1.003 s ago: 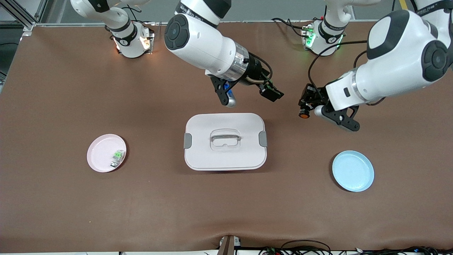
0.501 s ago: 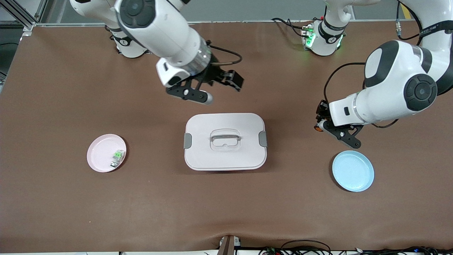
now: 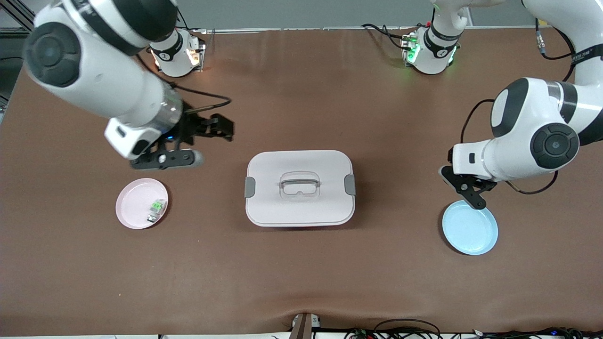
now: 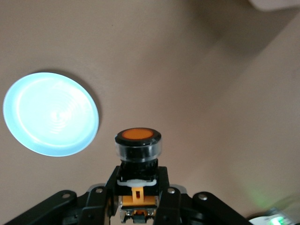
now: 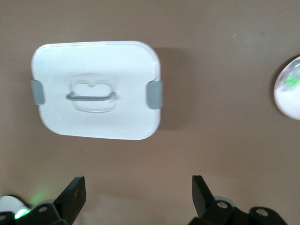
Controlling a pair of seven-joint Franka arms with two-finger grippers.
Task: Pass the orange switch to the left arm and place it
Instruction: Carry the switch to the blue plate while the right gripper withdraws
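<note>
**Left arm carries the orange switch up by the blue plate**

Up in the air at the left arm's end of the table hangs the left gripper, and it has the orange switch pinched tight between its fingers, orange cap pointing away from the wrist. From the front the switch itself is hidden under the gripper; the wrist view shows it plainly, clamped by its black body. The gripper sits over bare table right at the edge of the blue plate, the edge toward the robots' bases. That plate has nothing lying in it.

In the middle of the table sits the box, white, lid on, grey latches at both ends, handle lying flat in its recess. The left gripper is well apart from it.

At the right arm's end, the right gripper is up over bare table beside the pink plate, its fingers spread wide with nothing between them. In the pink plate, near its rim on the box's side, lies a small green-and-silver switch. The box shows full in the right wrist view, clear of those open fingers.
</note>
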